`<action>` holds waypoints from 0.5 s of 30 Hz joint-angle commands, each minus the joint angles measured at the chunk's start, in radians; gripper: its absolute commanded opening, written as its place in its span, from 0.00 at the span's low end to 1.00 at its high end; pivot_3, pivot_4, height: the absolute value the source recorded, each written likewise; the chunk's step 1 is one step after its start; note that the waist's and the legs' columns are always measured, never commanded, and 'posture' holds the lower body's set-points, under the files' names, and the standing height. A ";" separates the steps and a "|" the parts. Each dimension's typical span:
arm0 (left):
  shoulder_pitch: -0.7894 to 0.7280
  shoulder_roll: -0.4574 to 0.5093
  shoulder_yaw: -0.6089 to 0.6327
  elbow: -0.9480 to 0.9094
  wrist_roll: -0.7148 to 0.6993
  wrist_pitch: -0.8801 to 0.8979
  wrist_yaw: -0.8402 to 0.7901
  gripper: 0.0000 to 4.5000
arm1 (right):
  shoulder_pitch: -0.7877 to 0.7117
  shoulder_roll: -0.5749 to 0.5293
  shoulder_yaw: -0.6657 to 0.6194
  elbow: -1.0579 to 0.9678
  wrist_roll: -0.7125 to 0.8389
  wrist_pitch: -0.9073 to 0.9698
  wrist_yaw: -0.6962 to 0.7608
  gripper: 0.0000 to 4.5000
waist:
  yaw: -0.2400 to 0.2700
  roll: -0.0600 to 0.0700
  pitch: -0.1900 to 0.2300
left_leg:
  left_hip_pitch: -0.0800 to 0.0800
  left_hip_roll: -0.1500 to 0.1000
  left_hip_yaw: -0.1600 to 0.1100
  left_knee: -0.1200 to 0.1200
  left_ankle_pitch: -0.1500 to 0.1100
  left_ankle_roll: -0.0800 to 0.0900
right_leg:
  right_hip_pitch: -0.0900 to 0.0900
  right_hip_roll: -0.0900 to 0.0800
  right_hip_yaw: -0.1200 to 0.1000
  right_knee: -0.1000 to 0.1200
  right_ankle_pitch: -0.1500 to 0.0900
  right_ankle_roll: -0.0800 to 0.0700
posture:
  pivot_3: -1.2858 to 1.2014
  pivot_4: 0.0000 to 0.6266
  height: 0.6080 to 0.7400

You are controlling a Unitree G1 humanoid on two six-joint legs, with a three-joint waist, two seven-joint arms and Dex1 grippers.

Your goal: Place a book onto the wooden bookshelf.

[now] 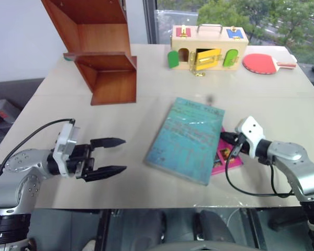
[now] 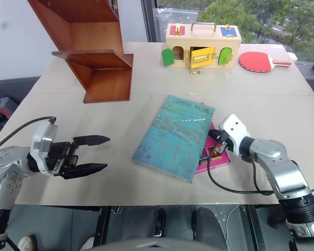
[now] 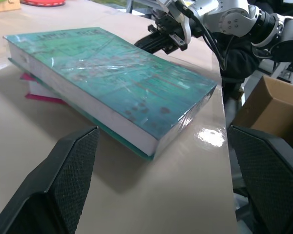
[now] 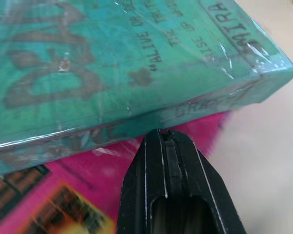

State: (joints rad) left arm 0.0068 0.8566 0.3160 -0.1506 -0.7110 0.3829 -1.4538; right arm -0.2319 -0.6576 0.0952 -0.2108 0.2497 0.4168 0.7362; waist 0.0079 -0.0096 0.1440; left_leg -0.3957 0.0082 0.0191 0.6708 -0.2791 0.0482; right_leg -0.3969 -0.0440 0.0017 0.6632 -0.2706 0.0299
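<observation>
The teal-blue book (image 1: 187, 138) lies flat in the middle of the table, partly on top of a smaller pink book (image 1: 227, 161). The reddish-brown wooden bookshelf (image 1: 102, 52) stands at the far left of the table. My left gripper (image 1: 112, 155) is open, level above the table, and points at the book's left edge from a short way off. My right gripper (image 1: 225, 138) is shut with nothing in it. Its tip (image 4: 167, 139) sits over the pink book (image 4: 63, 195), right against the teal book's (image 4: 112, 63) spine edge.
A pale wooden box with coloured doors (image 1: 209, 48) and a red table-tennis paddle (image 1: 262, 63) sit at the far right. A cardboard box (image 3: 273, 105) stands beyond the table's edge. The beige tabletop (image 1: 146, 115) lies bare between the bookshelf and the book.
</observation>
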 commanded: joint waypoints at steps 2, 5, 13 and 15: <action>0.023 0.013 0.044 -0.045 -0.015 -0.013 0.010 1.00 | -0.017 -0.009 -0.041 0.007 -0.008 -0.029 0.006 0.01 | 0.002 0.000 0.000 | 0.000 0.000 0.000 0.000 0.000 0.000 | 0.000 0.000 0.000 0.000 0.000 0.000 | 0.52 0.24 1.00; 0.038 0.015 0.047 -0.049 -0.011 -0.011 0.018 1.00 | 0.021 -0.034 -0.107 -0.046 0.039 0.010 0.014 0.01 | 0.005 0.000 0.000 | 0.000 0.000 0.000 0.000 0.000 0.000 | 0.000 -0.001 0.000 0.000 0.000 0.000 | 0.52 0.24 1.00; -0.024 -0.040 -0.017 -0.067 -0.021 0.145 0.241 1.00 | 0.173 -0.062 -0.258 -0.245 0.180 0.084 0.035 0.01 | 0.004 0.000 0.000 | -0.001 0.000 -0.001 0.000 0.000 0.000 | 0.000 -0.001 -0.001 0.000 0.000 0.000 | 0.52 0.24 1.00; -0.063 -0.057 -0.043 -0.061 -0.023 0.207 0.304 1.00 | 0.219 -0.052 -0.307 -0.303 0.235 0.096 0.037 0.12 | 0.007 0.000 0.000 | 0.000 0.000 -0.003 0.000 0.000 0.000 | 0.001 -0.002 -0.002 0.001 0.000 0.000 | 0.52 0.24 1.00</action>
State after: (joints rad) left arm -0.0394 0.8037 0.2817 -0.1872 -0.7120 0.5454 -1.1984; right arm -0.0232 -0.7120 -0.1480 -0.4420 0.4303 0.5058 0.7678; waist 0.0146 -0.0097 0.1441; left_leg -0.3964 0.0082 0.0162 0.6712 -0.2793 0.0486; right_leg -0.3960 -0.0452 -0.0005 0.6642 -0.2704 0.0302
